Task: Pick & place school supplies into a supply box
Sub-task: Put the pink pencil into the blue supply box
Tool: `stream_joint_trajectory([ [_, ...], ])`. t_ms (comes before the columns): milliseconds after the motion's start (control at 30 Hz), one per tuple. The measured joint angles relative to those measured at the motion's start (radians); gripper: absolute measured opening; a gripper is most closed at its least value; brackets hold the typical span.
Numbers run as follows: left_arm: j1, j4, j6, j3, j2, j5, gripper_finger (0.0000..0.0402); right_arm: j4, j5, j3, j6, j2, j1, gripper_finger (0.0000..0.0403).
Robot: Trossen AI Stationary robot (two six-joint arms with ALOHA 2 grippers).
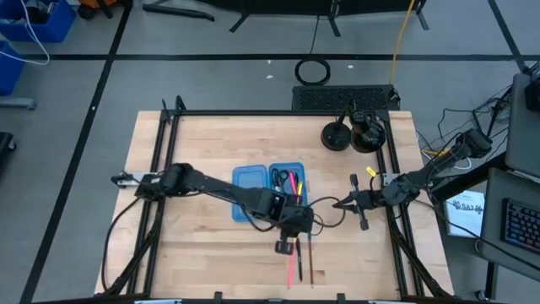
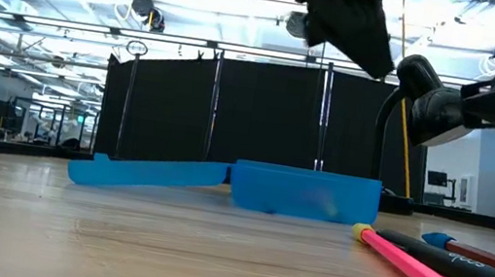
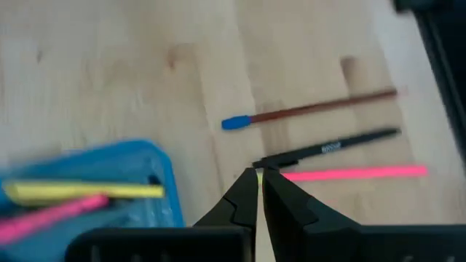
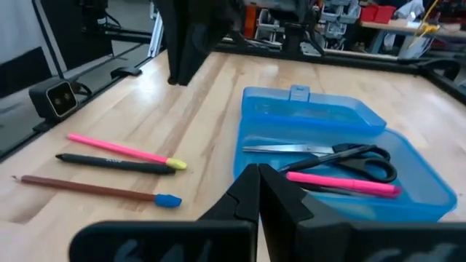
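- The left gripper (image 1: 285, 246) is hovering over the table (image 1: 202, 253) just in front of the supply box (image 1: 251, 205), its arm reaching diagonally across from the left edge; the fingers (image 3: 240, 200) are pressing together and gripping nothing.
- Beneath its tips, a black pen (image 3: 328, 148), a pink pen with a yellow cap (image 3: 353, 172) and a brown pencil with a blue tip (image 3: 309, 111) are lying side by side on the wood.
- The right gripper (image 1: 339, 203) is waiting just right of the box, fingers closed and empty.
- Inside the open box, black-handled scissors (image 4: 328, 154) and a pink pen (image 4: 342, 183) are resting; a yellow item (image 3: 80, 191) is showing there too, blurred.
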Motion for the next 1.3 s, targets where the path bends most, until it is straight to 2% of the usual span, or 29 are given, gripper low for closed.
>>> stream_joint_trajectory([
  [100,0.0,-0.01,0.273,0.005,0.01,-0.007,0.0026,0.0,0.0,0.0,0.036,0.0,0.0,0.0],
  [233,-0.031,-0.01,0.725,-0.002,0.013,-0.084,0.0026,-0.005,-0.022,0.0,0.076,0.0,0.0,0.0],
  [333,-0.047,0.007,0.911,-0.002,0.013,-0.126,0.0026,-0.005,-0.048,0.0,0.077,0.0,0.0,0.0],
  [433,-0.031,0.018,1.003,-0.003,0.013,-0.126,0.0027,0.0,-0.051,0.0,0.079,0.0,0.0,0.0],
  [567,-0.003,0.014,1.121,-0.003,0.012,-0.031,0.0048,0.0,-0.05,0.0,0.108,0.0,0.0,0.0],
  [733,0.01,0.016,1.171,-0.003,0.023,0.035,0.0124,0.0,-0.05,0.0,0.111,0.0,0.0,0.0],
  [833,0.005,0.005,1.268,-0.017,0.052,0.024,0.017,0.0,-0.047,0.0,0.107,0.0,0.0,0.0],
  [933,-0.019,-0.017,1.389,-0.041,0.096,-0.039,0.0196,0.026,-0.046,0.001,0.097,0.003,-0.001,0.0],
  [1100,-0.052,-0.039,1.538,-0.079,0.128,-0.191,0.0195,0.032,-0.042,0.001,0.072,-0.005,-0.001,0.0],
  [1300,-0.049,-0.004,1.587,-0.095,0.129,-0.154,0.0171,0.031,-0.042,0.001,0.097,-0.005,-0.001,0.0],
])
